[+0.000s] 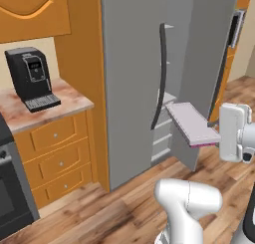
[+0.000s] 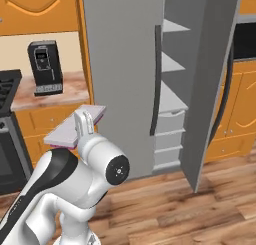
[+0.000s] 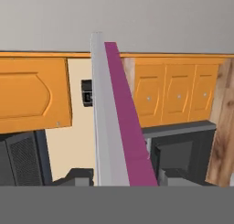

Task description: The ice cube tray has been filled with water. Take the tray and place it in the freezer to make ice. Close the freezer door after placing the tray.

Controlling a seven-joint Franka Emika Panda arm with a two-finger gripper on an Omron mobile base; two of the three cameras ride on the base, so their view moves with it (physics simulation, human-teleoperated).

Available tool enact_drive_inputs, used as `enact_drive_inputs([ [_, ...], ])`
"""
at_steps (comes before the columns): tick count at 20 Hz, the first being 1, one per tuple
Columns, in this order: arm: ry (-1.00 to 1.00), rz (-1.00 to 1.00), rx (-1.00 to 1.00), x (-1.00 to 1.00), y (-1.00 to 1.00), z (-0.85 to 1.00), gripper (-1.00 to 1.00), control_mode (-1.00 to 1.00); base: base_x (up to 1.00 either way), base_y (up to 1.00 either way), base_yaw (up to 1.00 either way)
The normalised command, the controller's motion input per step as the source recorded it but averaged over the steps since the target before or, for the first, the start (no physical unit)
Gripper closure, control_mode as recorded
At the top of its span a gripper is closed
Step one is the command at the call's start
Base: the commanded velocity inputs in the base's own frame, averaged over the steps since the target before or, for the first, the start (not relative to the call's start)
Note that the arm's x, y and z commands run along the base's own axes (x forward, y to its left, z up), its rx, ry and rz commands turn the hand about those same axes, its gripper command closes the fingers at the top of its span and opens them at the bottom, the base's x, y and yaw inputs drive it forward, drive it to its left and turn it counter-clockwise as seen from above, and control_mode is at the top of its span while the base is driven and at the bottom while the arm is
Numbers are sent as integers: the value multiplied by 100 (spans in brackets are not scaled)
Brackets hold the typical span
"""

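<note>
Before the open freezer (image 1: 144, 78), jaws grip the ice cube tray (image 1: 191, 123).

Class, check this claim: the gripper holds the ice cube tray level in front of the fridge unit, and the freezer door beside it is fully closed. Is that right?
Not quite. The gripper does hold the ice cube tray roughly level in front of the freezer, but the freezer door stands open, not closed. The right base view shows it swung out, with the grey shelves inside exposed.
</note>
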Motion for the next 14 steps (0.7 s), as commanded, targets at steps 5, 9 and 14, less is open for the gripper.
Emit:
enact_drive_inputs([
  [5,0,0,0,0,0,0,100,100,44,-23,-29],
  [9,0,0,0,0,0,0,100,100,69,-19,-25],
  [14,0,0,0,0,0,0,100,100,78,-24,-21],
])
